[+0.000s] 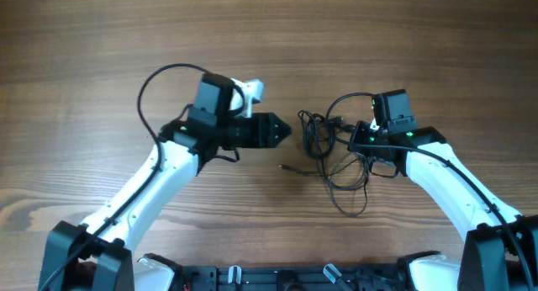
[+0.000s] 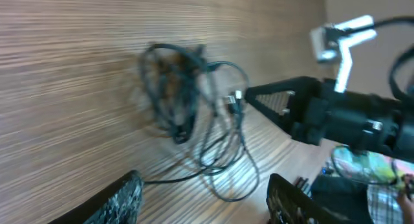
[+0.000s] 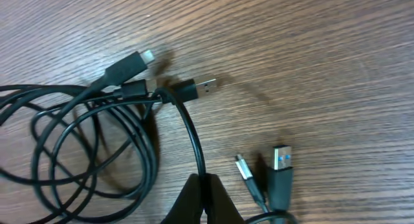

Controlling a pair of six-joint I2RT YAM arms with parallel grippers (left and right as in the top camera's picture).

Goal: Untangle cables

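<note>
The black cables (image 1: 318, 135) lie bunched between the two arms, with a loose loop (image 1: 349, 194) trailing toward the front. My left gripper (image 1: 282, 131) is open, just left of the bunch and not touching it. In the left wrist view the knot (image 2: 174, 94) lies ahead of the part-open fingers (image 2: 204, 208). My right gripper (image 1: 357, 140) sits at the right side of the bunch. In the right wrist view its jaws (image 3: 202, 185) are shut on one cable strand (image 3: 191, 133) that leads up to a USB plug (image 3: 197, 88).
A thin cable end (image 1: 290, 166) lies on the wooden table (image 1: 101, 64) left of the loop. In the right wrist view a blue-tongued USB plug (image 3: 281, 162) and a small plug (image 3: 244, 169) lie right of the jaws. Coils (image 3: 77, 146) lie to the left.
</note>
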